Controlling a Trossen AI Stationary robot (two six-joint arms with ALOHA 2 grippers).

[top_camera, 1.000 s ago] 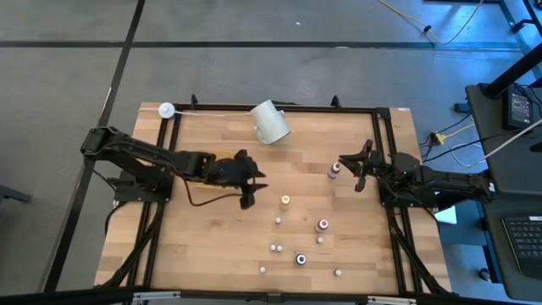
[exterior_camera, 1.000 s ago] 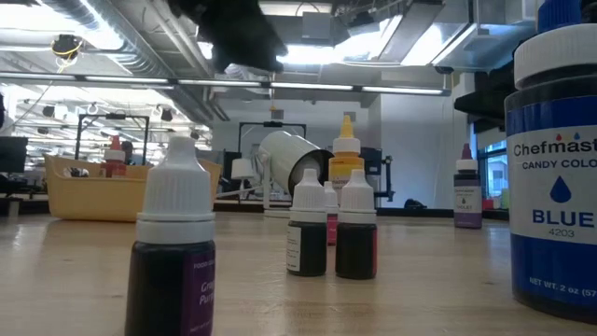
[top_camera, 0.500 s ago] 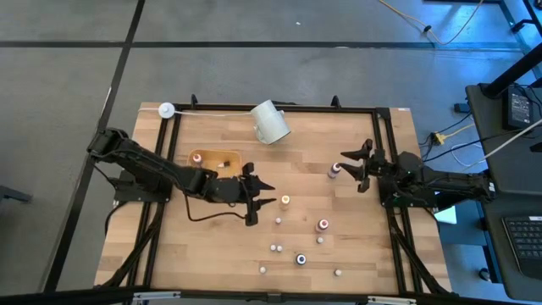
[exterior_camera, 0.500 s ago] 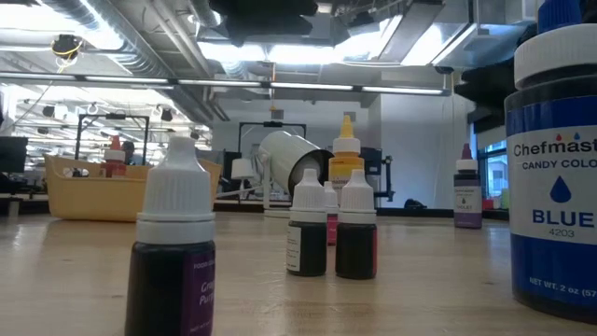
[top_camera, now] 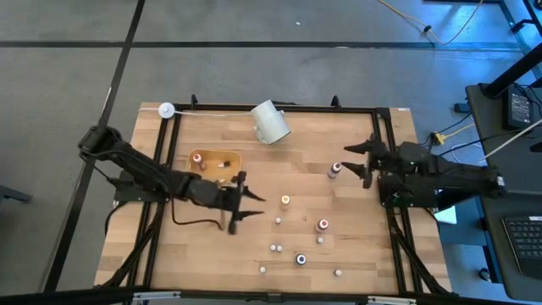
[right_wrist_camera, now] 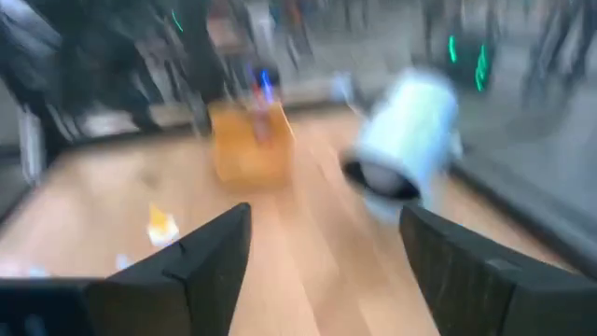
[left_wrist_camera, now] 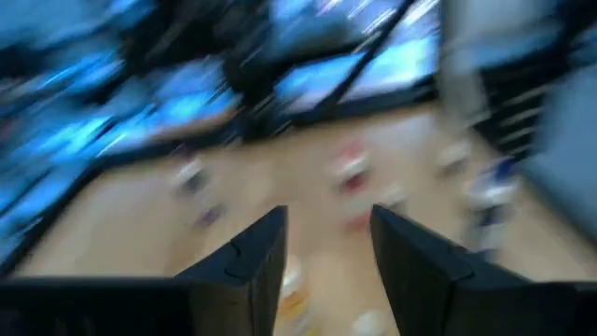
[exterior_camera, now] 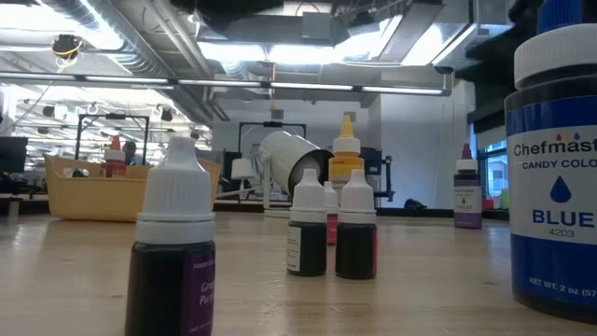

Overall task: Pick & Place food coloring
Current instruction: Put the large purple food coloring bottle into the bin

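So my left gripper (top_camera: 241, 202) just swung back from the orange-capped food coloring bottle (top_camera: 285, 201), fingers part open and empty, right gripper (top_camera: 360, 158) backed off the dark-capped bottle (top_camera: 334, 169) too, probably empty, so 0 picked yet.

Both wrist views are motion-blurred: we cannot read bottle labels or cap colours there. In the low view the blue bottle (exterior_camera: 556, 168) is cut off by the right edge, and the nearest dark bottle (exterior_camera: 176, 252) by the bottom edge. From above, the small bottles (top_camera: 277, 248) are tiny but individually visible.
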